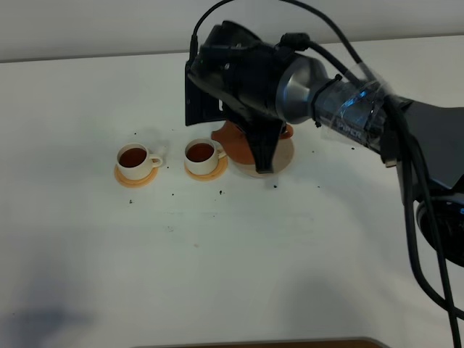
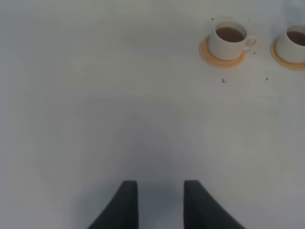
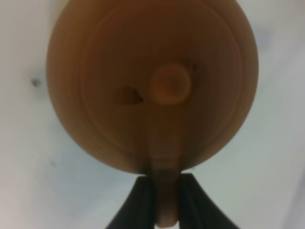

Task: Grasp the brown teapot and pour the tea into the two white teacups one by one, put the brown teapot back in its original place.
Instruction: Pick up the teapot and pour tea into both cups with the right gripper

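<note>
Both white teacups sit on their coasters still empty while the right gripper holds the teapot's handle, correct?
Not empty: the exterior high view shows both teacups holding dark tea. The rest stands: they sit on coasters, and the right gripper holds the teapot by its handle.

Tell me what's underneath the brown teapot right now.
The brown teapot sits over a pale beige saucer, whose rim shows beside it. The right gripper and arm cover much of the pot, so the contact itself is hidden.

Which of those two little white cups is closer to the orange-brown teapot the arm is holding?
The small cream-white ceramic cup on the right, beside the round terracotta clay teapot. The other cream-white cup stands farther left; both hold dark tea on orange coasters.
</note>
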`<action>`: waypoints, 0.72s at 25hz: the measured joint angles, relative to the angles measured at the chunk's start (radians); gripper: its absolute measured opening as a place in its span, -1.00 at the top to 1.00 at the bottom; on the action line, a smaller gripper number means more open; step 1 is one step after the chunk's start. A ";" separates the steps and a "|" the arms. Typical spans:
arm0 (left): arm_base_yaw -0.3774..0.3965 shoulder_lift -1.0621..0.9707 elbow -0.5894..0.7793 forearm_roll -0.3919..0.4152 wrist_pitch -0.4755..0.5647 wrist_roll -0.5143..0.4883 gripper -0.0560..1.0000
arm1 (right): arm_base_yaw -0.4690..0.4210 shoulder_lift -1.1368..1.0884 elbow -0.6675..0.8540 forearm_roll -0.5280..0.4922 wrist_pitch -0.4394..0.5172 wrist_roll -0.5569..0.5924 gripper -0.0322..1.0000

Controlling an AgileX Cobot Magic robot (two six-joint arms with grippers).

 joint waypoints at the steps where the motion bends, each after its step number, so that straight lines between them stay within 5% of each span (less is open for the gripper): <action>1: 0.000 0.000 0.000 0.000 0.000 0.000 0.37 | -0.008 0.000 -0.015 0.032 0.000 0.008 0.68; 7: 0.000 0.000 0.000 0.000 0.000 0.000 0.37 | -0.058 0.000 -0.101 0.169 0.002 0.091 0.68; 18: 0.000 0.000 0.000 0.000 0.000 0.000 0.37 | -0.197 -0.062 -0.117 0.434 0.006 0.466 0.68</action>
